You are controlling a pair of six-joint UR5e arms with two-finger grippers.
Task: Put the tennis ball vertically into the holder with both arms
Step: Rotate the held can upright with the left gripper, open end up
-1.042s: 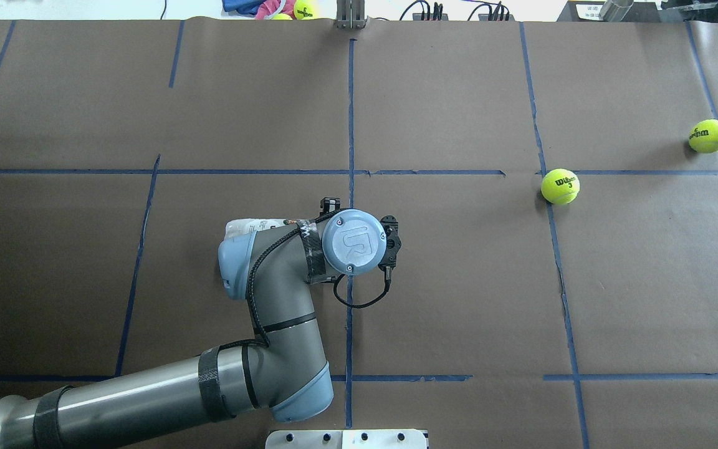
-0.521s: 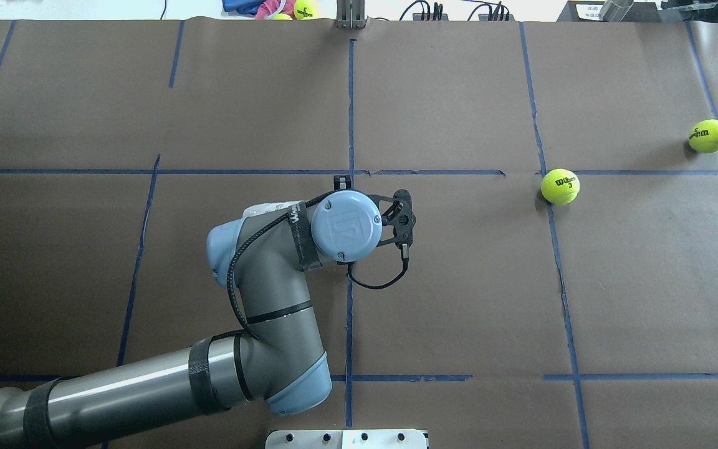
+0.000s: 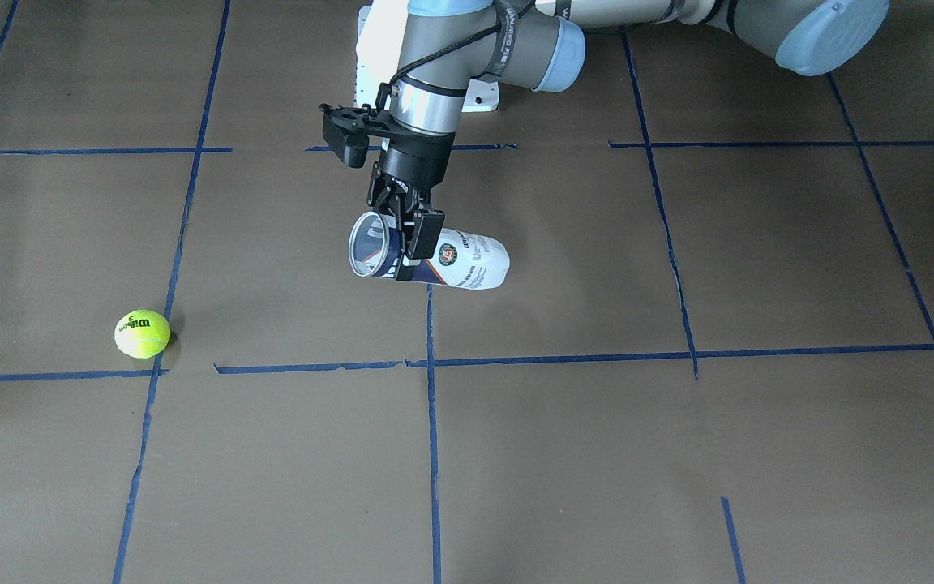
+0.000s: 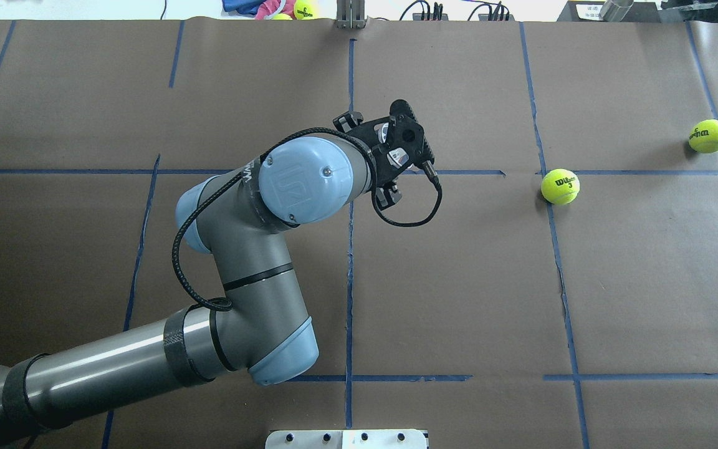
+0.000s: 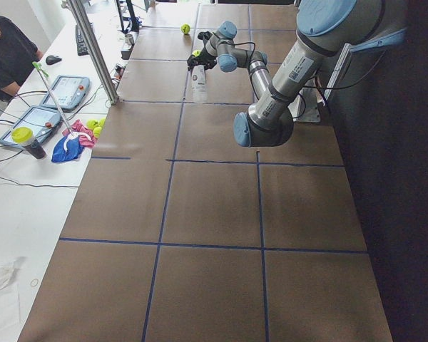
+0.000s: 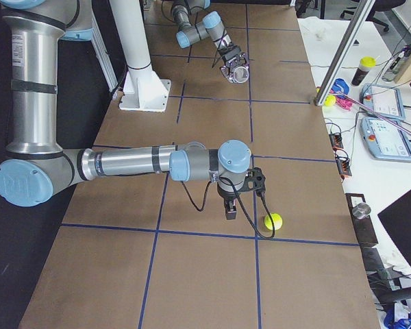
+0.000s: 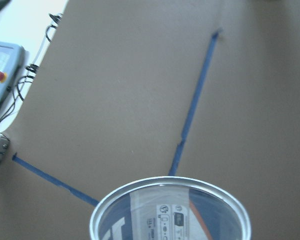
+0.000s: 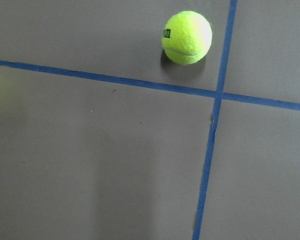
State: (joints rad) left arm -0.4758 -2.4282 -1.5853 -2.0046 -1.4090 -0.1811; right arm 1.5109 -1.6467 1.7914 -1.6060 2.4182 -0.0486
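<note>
My left gripper [image 3: 409,242] is shut on the holder [image 3: 455,261], a clear can with a white and navy label, near its open mouth. It holds the can in the air, lying nearly level. The left wrist view shows the can's rim [image 7: 170,181] at the bottom. In the overhead view the left gripper [image 4: 397,154] hides the can. One tennis ball [image 4: 560,186] lies on the table to the right and shows in the front view [image 3: 142,333]. A second ball [image 4: 709,136] lies farther right. My right gripper [image 6: 231,210] hangs beside a ball [image 6: 274,221]; I cannot tell whether it is open or shut.
The table is covered in brown paper with blue tape lines [image 4: 350,274]. The right wrist view shows a ball [image 8: 186,37] by a tape crossing. More balls and cloth [image 4: 272,9] lie beyond the far edge. A white pedestal [image 6: 138,68] stands at the robot's side.
My left wrist has moved away from the robot toward the far side and tilted over. The two balls on the table have not moved.
</note>
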